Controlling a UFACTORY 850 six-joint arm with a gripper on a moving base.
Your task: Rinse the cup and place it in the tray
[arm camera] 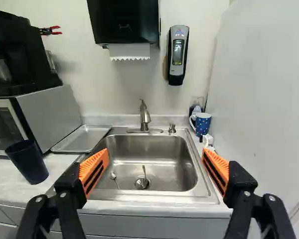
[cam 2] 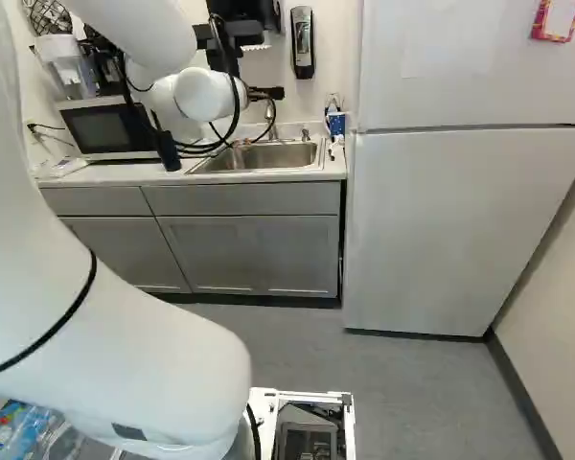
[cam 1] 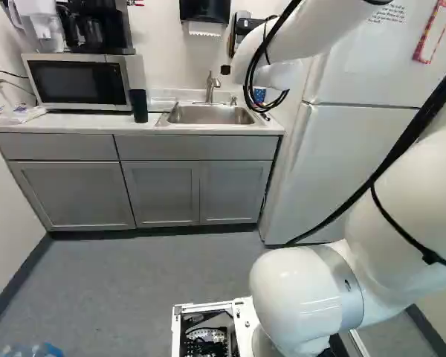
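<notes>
The dark cup's contents are too dark to tell; the mug on the right partly hides a bottle beyond it; the slim things in the sink are too small to name; the wrist view's edge cuts off the coffee maker and microwave on the left.

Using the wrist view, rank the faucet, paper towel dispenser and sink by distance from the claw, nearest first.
1. Sink, just ahead of the open claw.
2. Faucet, behind the sink's basin.
3. Paper towel dispenser, mounted high above and beyond the faucet.
</notes>
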